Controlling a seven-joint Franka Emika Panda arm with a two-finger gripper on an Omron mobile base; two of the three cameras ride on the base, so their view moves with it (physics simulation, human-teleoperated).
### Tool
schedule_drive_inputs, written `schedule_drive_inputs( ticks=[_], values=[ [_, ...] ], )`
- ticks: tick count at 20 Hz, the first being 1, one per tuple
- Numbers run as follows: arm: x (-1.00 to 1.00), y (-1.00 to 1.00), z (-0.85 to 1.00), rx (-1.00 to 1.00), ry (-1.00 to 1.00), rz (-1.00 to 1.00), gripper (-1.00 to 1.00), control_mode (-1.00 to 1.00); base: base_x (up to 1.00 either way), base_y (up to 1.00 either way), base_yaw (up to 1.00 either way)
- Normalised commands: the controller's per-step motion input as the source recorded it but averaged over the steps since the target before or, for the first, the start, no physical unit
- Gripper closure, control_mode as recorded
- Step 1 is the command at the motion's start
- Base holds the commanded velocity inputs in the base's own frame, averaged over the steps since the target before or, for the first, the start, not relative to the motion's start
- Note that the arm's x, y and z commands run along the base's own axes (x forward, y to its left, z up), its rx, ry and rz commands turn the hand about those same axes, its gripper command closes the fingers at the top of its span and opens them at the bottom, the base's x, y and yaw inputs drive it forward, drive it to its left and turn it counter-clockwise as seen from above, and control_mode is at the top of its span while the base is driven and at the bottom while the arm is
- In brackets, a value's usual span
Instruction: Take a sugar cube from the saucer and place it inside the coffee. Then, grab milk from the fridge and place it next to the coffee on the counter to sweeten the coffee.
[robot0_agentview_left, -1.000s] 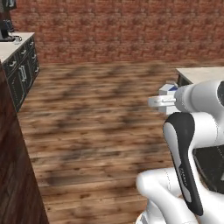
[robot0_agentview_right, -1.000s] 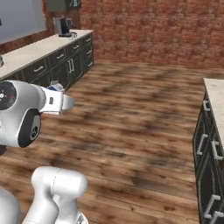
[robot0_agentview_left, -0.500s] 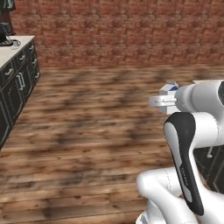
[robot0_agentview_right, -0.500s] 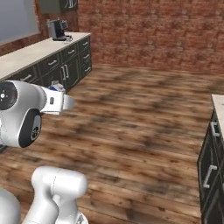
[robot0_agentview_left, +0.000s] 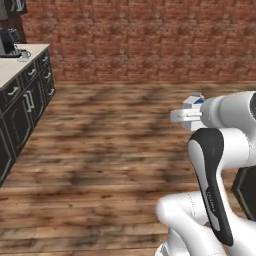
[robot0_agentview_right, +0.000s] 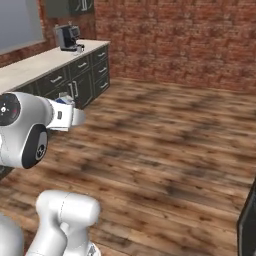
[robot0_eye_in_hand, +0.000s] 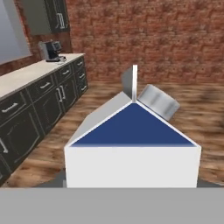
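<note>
The milk (robot0_eye_in_hand: 131, 144), a white carton with a blue gabled top and a grey cap, stands close up in the hand view. My gripper (robot0_agentview_left: 186, 111) is shut on it and holds it in the air over the wooden floor. The carton's top peeks above the hand as a small blue-white shape in the base views, milk (robot0_agentview_left: 193, 101) and milk (robot0_agentview_right: 64, 100). The counter (robot0_agentview_right: 35, 67) runs along the left wall, far from the gripper. Coffee, saucer and sugar cube are too small to tell there. The fridge is out of view.
A dark espresso machine (robot0_agentview_right: 67, 37) stands at the counter's far end, under a wall cabinet (robot0_eye_in_hand: 46, 15). Dark grey cabinets (robot0_agentview_left: 22, 107) line the left. A brick wall (robot0_agentview_left: 140, 40) closes the back. A dark cabinet edge (robot0_agentview_right: 247, 220) sits at the lower right. Open wooden floor (robot0_agentview_right: 165, 135) lies ahead.
The whole picture has shifted, so the base has moved: the counter and espresso machine sit further right in the left base view. The arm holds the same pose with the milk.
</note>
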Motion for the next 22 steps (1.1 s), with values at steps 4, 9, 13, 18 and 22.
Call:
schedule_drive_inputs(
  ticks=[4,9,13,18,22],
  values=[
    [0.0,0.0,0.0,0.0,0.0,0.0,1.0,1.0,1.0,0.0,0.26],
    [0.0,0.0,0.0,0.0,0.0,0.0,1.0,1.0,1.0,0.0,0.28],
    [0.0,0.0,0.0,0.0,0.0,0.0,1.0,1.0,1.0,0.0,0.27],
    [0.0,0.0,0.0,0.0,0.0,0.0,1.0,1.0,1.0,0.0,0.26],
    [0.0,0.0,0.0,0.0,0.0,0.0,1.0,1.0,1.0,0.0,0.26]
  ],
)
